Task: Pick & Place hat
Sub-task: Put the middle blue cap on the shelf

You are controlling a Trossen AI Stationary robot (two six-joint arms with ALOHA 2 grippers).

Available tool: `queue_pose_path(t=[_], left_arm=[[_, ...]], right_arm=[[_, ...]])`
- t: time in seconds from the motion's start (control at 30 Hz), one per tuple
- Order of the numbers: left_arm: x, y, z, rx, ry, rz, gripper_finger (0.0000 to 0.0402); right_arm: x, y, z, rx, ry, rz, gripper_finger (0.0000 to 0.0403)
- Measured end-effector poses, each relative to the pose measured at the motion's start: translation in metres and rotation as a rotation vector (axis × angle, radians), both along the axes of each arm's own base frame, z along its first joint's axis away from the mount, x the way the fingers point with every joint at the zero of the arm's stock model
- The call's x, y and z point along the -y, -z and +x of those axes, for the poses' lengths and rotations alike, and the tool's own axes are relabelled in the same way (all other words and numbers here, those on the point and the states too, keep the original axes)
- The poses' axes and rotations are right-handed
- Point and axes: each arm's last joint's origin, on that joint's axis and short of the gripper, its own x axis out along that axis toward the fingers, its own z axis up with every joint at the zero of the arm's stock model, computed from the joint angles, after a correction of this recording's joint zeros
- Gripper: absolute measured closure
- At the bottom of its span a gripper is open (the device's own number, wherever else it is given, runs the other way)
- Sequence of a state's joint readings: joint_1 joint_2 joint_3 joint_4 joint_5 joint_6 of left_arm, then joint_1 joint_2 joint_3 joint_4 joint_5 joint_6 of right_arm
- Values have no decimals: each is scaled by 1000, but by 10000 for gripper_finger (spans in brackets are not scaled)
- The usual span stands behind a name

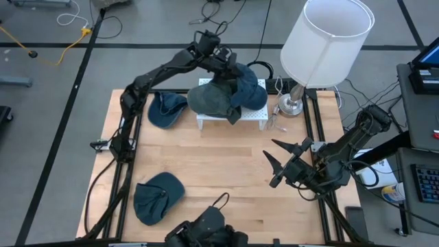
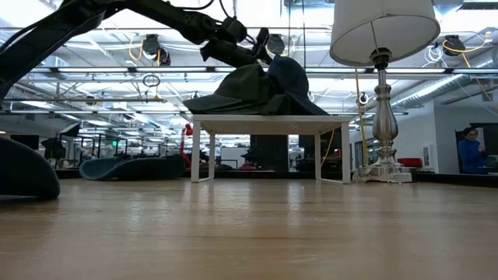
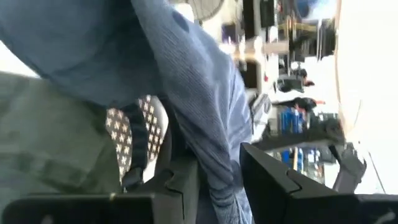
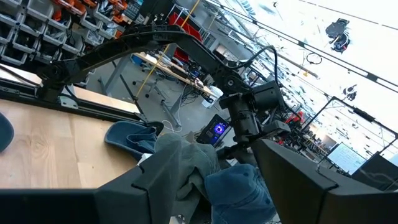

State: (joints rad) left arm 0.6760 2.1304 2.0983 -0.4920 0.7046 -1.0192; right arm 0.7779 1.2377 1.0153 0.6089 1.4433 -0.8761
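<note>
Hats, four in view, listed near to far. Near left of the wooden surface [image 1: 219, 171]: one dark teal hat [image 1: 156, 197], lying flat, untouched. Near right: right gripper [image 1: 287, 159], idle over the surface, fingers spread wide, nothing between them. Far left, just beside the stand: second teal hat [image 1: 167, 108], resting on the surface. Far centre: small white stand [image 1: 233, 118] carrying two hats heaped together, an olive-grey hat [image 1: 209, 99] toward the left and a blue hat [image 1: 248, 89] overlapping it on the right. Far right of the stand: lamp [image 1: 322, 44] with white shade, base close to the stand's corner.

Left gripper [image 3: 217, 180]: reaching in over the stand's far side, fingers pinched on a fold of the blue hat's fabric, as the left wrist view shows cloth running down between them.

Step in hand, by judgement: placing or settling the blue hat on the stand.

Handling notes:
- Soft cloth sags and drags; lower until the crown bears on the stand before letting go
- The two hats overlap; a sideways pull would likely shift the olive-grey one off the edge
- Withdraw straight up and away from the lamp
</note>
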Motion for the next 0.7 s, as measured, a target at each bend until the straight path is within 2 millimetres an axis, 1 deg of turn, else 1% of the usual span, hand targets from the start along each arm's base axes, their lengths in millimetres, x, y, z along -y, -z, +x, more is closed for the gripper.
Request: queue_pose_path(t=[0.13, 0.3, 0.43, 0.5, 0.6, 0.7], left_arm=[[4, -14, -9, -27, -82, 21, 291], [8, -29, -19, -40, -139, 77, 303], [14, -48, -28, -22, -189, 139, 309], [18, -59, -32, -16, -231, 203, 309], [28, -77, -33, 39, -266, 356, 309], [37, -91, -26, 130, -255, 468, 309]], right_arm=[[0, 0, 0, 4, 0, 4, 195], [0, 0, 0, 33, -3, 41, 195], [0, 0, 0, 33, -5, 40, 195], [0, 0, 0, 33, -6, 39, 195], [0, 0, 0, 33, -6, 40, 195], [0, 0, 0, 33, -6, 39, 197]])
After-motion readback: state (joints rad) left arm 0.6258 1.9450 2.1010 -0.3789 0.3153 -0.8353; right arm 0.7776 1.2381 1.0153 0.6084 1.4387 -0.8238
